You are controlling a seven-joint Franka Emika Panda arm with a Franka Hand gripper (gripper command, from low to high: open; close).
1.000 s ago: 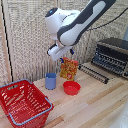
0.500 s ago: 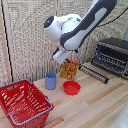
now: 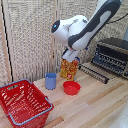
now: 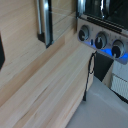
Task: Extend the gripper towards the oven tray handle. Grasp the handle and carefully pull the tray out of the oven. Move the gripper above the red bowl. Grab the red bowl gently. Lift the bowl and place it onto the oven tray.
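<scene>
The red bowl (image 3: 71, 88) sits upright on the wooden table, in front of an orange box. My gripper (image 3: 70, 54) hangs from the white arm above and a little behind the bowl, close to the top of the box, holding nothing; its fingers appear apart. The dark oven (image 3: 113, 54) stands at the exterior view's right. The open glass door sticks out from it over the table towards the box. The wrist view shows the oven's knobs (image 4: 100, 40) and the handle of the glass door over the wood.
A blue cup (image 3: 50, 81) stands beside the bowl, at the exterior view's left. An orange box (image 3: 69, 69) stands behind the bowl under the gripper. A large red mesh basket (image 3: 24, 103) with a blue rim fills the front left. A black cable (image 4: 90, 75) runs along the table edge.
The arm and gripper have shifted towards the exterior view's right. The bowl, cup, box and oven door have not moved.
</scene>
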